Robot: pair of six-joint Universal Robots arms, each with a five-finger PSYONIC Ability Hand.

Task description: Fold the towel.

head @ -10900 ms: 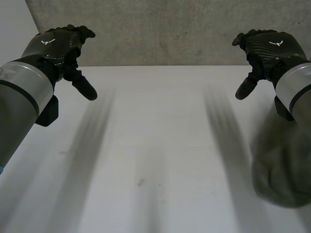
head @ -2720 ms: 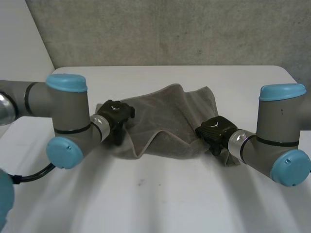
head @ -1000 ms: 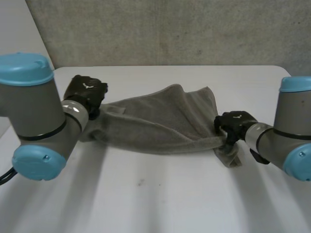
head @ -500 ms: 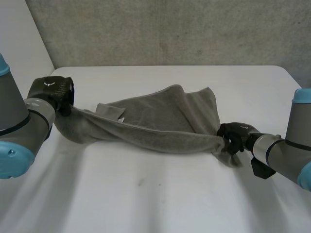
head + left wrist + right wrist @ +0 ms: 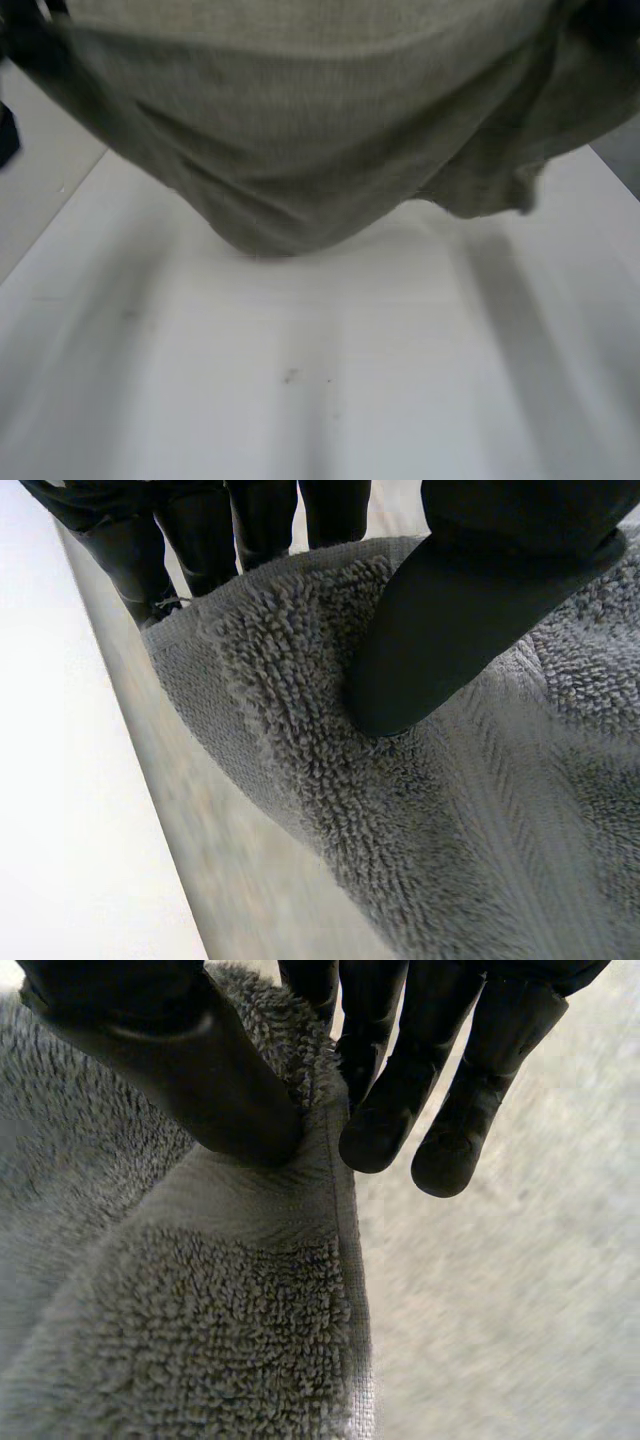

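The grey towel [image 5: 300,150] hangs in the air above the white table [image 5: 350,380], stretched wide across the head view and sagging in the middle. At the left side my left hand [image 5: 470,610] is shut on the towel [image 5: 450,830]: its thumb presses the terry cloth near a hemmed edge against the fingers behind. At the right side my right hand [image 5: 180,1070] is shut on the towel [image 5: 200,1340], pinching its stitched edge between thumb and fingers.
Bare white tabletop lies below the hanging cloth. A pale wall shows past the table's left edge. A corner of the towel [image 5: 500,190] droops lower at the right.
The towel lay on the table, pulled out between the hands; now both hands have raised it off the table. The right hand closed its fingers on the towel's right end.
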